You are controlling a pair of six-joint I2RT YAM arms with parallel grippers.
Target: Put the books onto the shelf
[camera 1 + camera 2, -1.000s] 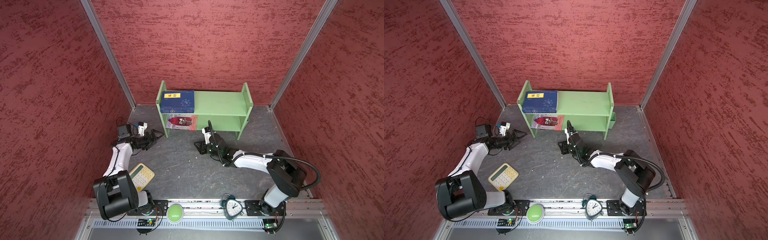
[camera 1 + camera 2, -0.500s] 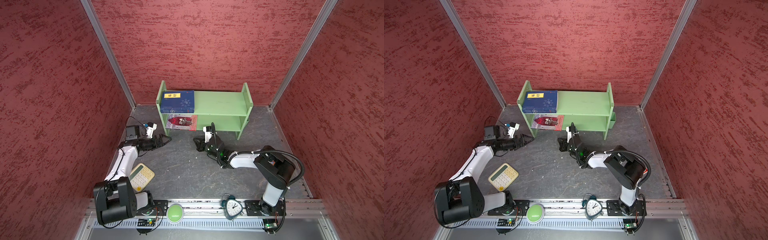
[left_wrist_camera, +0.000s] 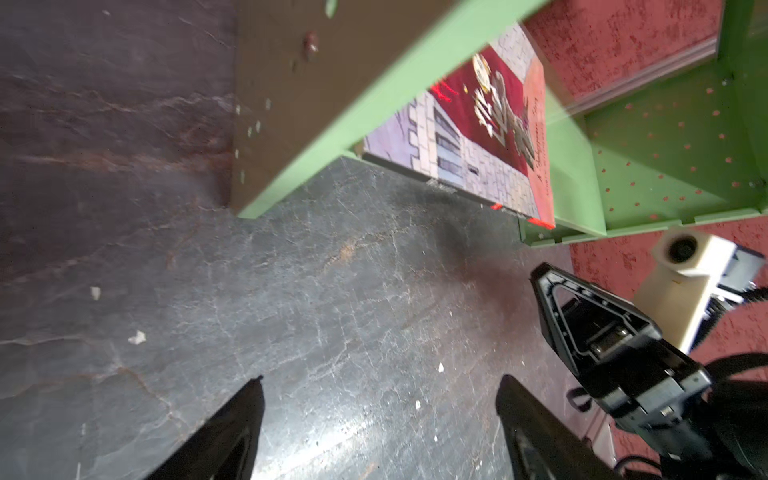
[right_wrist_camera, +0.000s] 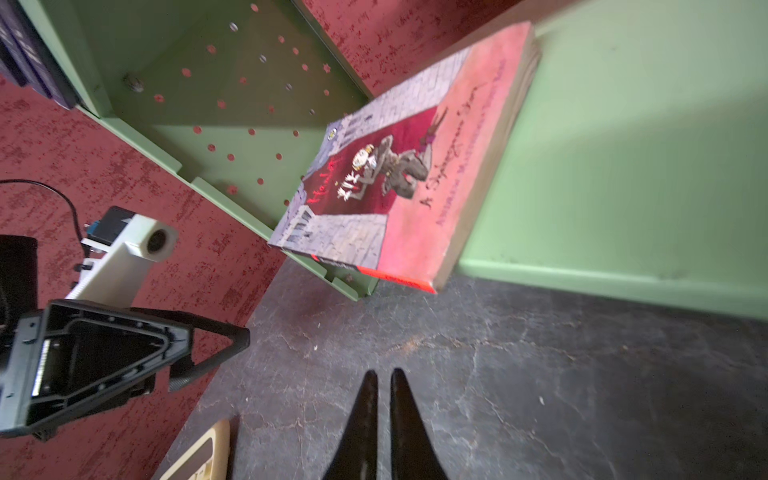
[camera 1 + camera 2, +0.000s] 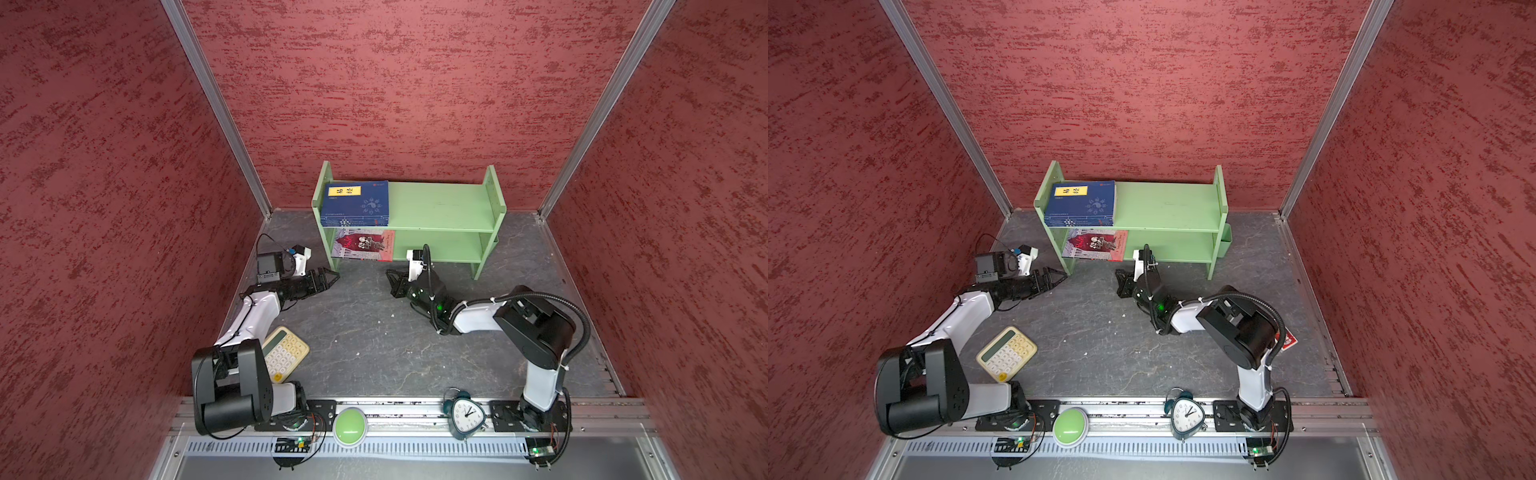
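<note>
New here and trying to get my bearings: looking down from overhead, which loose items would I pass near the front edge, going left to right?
The cream-yellow calculator → the green round button → the alarm clock.

I get bright, even, sharp top views; my wrist views are blurred, with glare streaking the dark bench [image 3: 332, 436].

White arm links [image 5: 253, 316], black joint housings [image 5: 232, 386], triangular black pincer fingers [image 4: 224, 332] (hollow frames), ribbed black hose [image 5: 540, 295]
</note>
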